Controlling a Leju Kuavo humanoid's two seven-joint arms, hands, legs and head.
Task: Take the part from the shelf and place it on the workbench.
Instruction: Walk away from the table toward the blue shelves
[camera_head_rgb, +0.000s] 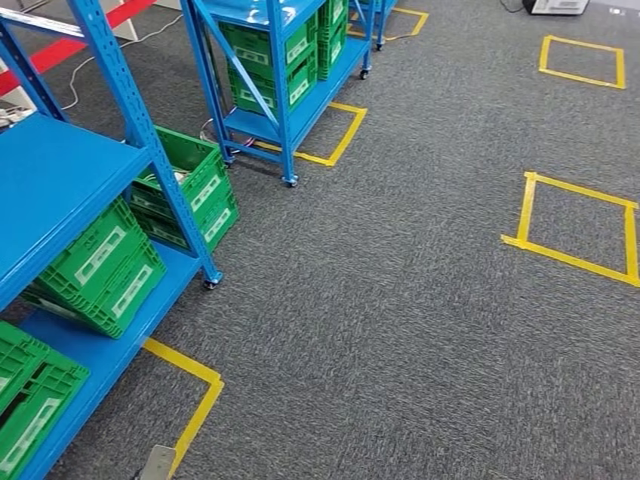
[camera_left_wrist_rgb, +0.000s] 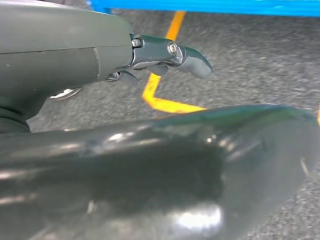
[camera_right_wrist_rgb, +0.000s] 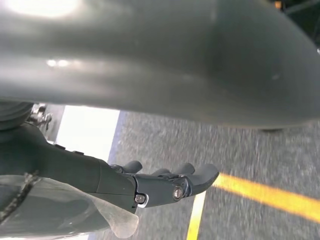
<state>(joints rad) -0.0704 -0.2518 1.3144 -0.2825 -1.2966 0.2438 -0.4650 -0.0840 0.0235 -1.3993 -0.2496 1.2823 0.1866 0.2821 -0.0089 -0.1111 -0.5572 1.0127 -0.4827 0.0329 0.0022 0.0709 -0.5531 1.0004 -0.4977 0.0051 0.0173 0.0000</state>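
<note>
A blue shelf rack (camera_head_rgb: 53, 190) stands at the left of the head view, with green slatted crates (camera_head_rgb: 106, 265) on its lower level. I cannot make out any part in the crates from here. In the left wrist view my left hand (camera_left_wrist_rgb: 151, 52) hangs over the grey carpet with its fingers (camera_left_wrist_rgb: 192, 62) stretched out and nothing in them. My right hand (camera_right_wrist_rgb: 158, 185) also hangs over the carpet, fingers straight and apart, holding nothing.
A second blue rack (camera_head_rgb: 279, 60) with green crates stands farther back on castors. More green crates (camera_head_rgb: 189, 185) sit low between the racks. Yellow tape squares (camera_head_rgb: 577, 230) mark the grey carpet at the right, and a yellow tape corner (camera_head_rgb: 196, 400) lies by the near rack.
</note>
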